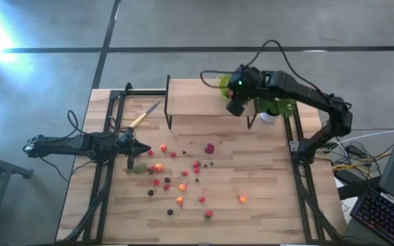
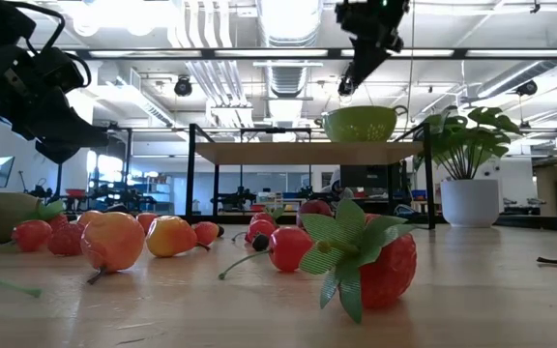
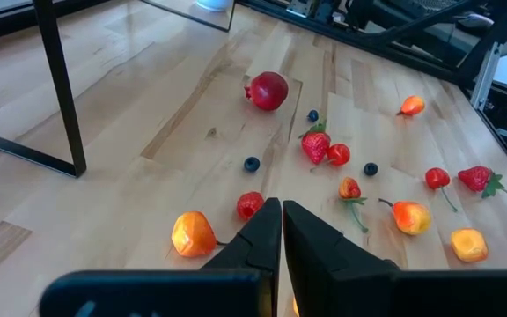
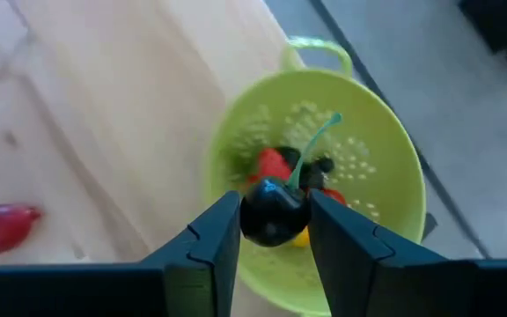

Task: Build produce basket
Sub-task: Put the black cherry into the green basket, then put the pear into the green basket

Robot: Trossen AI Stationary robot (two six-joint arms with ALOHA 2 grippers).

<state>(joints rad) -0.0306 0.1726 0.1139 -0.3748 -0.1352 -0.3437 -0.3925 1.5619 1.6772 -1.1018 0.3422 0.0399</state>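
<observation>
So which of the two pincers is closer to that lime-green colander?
The right pincer: it hangs just above the colander, with a dark cherry between its fingers. The left pincer is far off, low among the scattered fruit.

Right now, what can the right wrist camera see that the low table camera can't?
Only the right wrist view looks into the colander: red fruit lies inside, and a dark cherry sits between the right gripper fingers above it. Only the low view shows the potted plant, the big strawberry up front, and fruit scattered on the table. Both show the green colander on the raised shelf.
</observation>
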